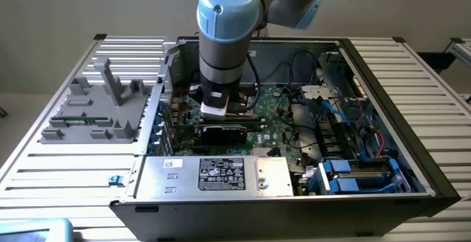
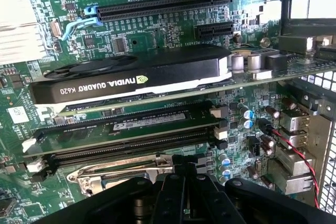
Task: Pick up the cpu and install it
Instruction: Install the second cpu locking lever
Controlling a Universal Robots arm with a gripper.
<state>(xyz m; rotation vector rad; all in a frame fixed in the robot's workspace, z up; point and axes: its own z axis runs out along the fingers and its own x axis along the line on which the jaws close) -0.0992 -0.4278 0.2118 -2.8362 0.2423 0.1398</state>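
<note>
My gripper (image 1: 223, 111) is lowered into the open computer case (image 1: 383, 87), just above the motherboard (image 1: 276, 123). In the wrist view its black fingers (image 2: 173, 192) stand close together, right over the metal-framed socket (image 2: 126, 170). The socket's silver frame shows beside the fingers; the rest is hidden under them. The cpu is hidden, and I cannot tell whether anything is between the fingers.
A black graphics card (image 2: 131, 77) and memory slots (image 2: 126, 132) lie next to the socket. A silver box with a black label (image 1: 220, 176) fills the left half of the case's front. Cables (image 1: 346, 121) and blue drive bays (image 1: 353, 178) are at the exterior view's right. A grey fixture (image 1: 96, 109) stands on the slatted table outside the case.
</note>
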